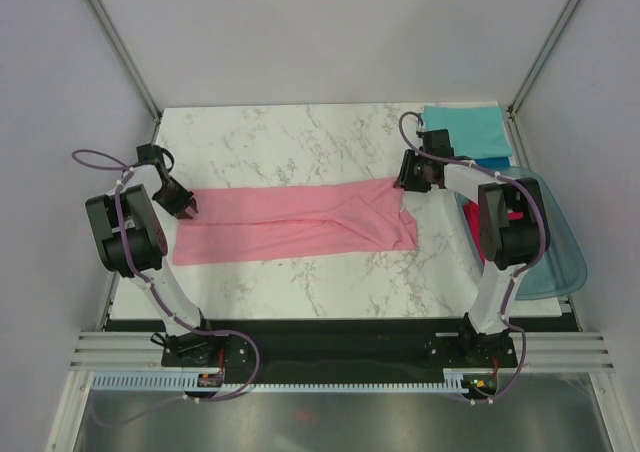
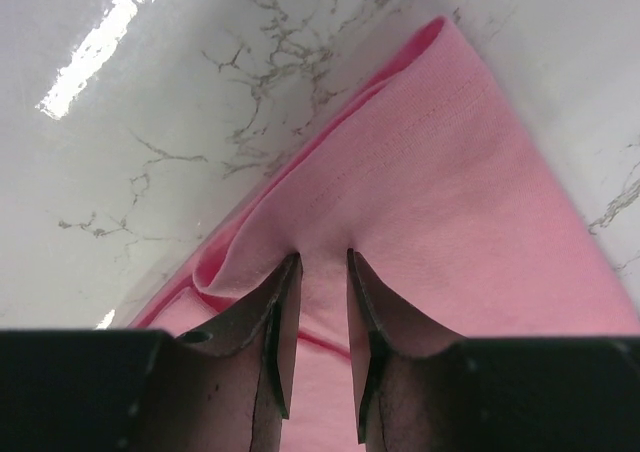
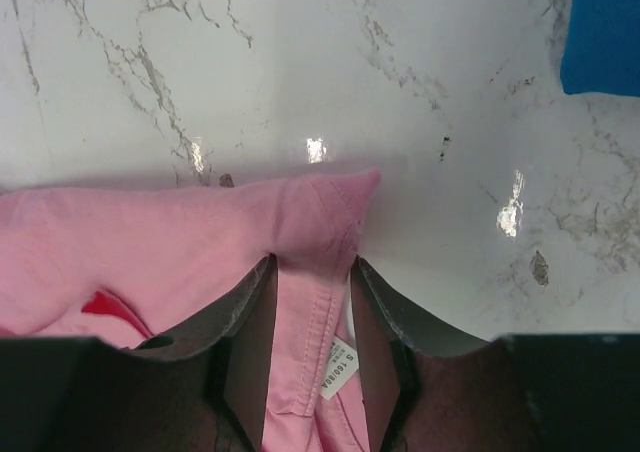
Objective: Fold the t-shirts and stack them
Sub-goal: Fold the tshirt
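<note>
While end effectors (image 2: 320, 259) (image 3: 312, 262) are at ends, pink t-shirt (image 1: 290, 222) seems folded.

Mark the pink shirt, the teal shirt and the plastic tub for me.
pink shirt (image 1: 290, 222), top view, middle of cloth
teal shirt (image 1: 465, 127), top view, its centre
plastic tub (image 1: 560, 262), top view, right side

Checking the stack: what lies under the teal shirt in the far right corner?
A blue shirt peeks out along the near edge of the teal shirt; the rest of it is covered.

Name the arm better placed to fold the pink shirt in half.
Left, probably: the left gripper is over the pink shirt at its end, and folding rightward lands it nearer the teal shirt.
</note>
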Available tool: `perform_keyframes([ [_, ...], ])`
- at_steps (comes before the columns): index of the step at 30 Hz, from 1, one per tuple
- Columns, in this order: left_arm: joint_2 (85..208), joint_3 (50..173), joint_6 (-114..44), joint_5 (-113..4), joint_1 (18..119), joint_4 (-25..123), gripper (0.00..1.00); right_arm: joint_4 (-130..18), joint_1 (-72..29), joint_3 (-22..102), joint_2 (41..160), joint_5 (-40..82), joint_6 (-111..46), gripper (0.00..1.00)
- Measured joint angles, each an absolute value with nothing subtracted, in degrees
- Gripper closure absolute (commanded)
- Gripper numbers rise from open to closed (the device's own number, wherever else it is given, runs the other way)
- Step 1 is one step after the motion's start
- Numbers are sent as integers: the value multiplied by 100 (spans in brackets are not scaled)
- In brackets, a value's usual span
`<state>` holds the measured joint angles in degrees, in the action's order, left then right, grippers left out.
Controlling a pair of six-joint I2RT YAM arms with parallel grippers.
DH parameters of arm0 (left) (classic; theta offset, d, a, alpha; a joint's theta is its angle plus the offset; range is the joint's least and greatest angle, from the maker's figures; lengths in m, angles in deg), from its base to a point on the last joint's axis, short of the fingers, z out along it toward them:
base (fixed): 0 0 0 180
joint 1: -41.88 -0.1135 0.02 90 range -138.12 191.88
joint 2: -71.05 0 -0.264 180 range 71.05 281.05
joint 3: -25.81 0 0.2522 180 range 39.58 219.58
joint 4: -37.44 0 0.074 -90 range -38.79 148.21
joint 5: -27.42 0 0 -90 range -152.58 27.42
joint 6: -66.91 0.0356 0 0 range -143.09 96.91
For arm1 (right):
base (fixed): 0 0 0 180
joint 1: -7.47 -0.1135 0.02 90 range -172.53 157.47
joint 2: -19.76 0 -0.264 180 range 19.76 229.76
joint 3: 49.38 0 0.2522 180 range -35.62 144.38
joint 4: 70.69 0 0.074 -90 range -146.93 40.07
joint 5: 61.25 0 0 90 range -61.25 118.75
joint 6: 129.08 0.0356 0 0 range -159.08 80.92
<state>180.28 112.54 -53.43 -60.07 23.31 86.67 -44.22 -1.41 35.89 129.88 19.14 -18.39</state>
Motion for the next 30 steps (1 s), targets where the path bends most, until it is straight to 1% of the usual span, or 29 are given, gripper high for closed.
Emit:
perform_keyframes([
  [2,18063,11300,-5343,-6040,2333,8687,67,-4472,-85,3602,13091,1798,-1848,67],
  [3,18082,11327,-5343,-6055,2333,8693,67,-4494,-56,3613,13120,1765,-1852,78],
  [5,18122,11386,-5343,-6077,2333,8717,67,-4538,-6,3672,13161,1695,-1865,87],
  [6,18135,11401,-5343,-6088,2333,8715,67,-4569,20,3727,13181,1663,-1861,94],
  [8,18163,11440,-5343,-6108,2335,8721,67,-4588,53,3914,13255,1612,-1898,99],
  [9,18183,11462,-5341,-6119,2335,8732,67,-4606,62,4024,13301,1571,-1909,100],
  [15,18229,11528,-5343,-6189,2340,8737,67,-4711,112,4507,13603,1365,-1953,100],
  [23,18281,11611,-5343,-6296,2364,8754,66,-4761,215,4800,14016,1210,-1964,100],
  [30,18307,11652,-5343,-6370,2364,8741,66,-5336,248,4946,14171,913,-1867,100],
])
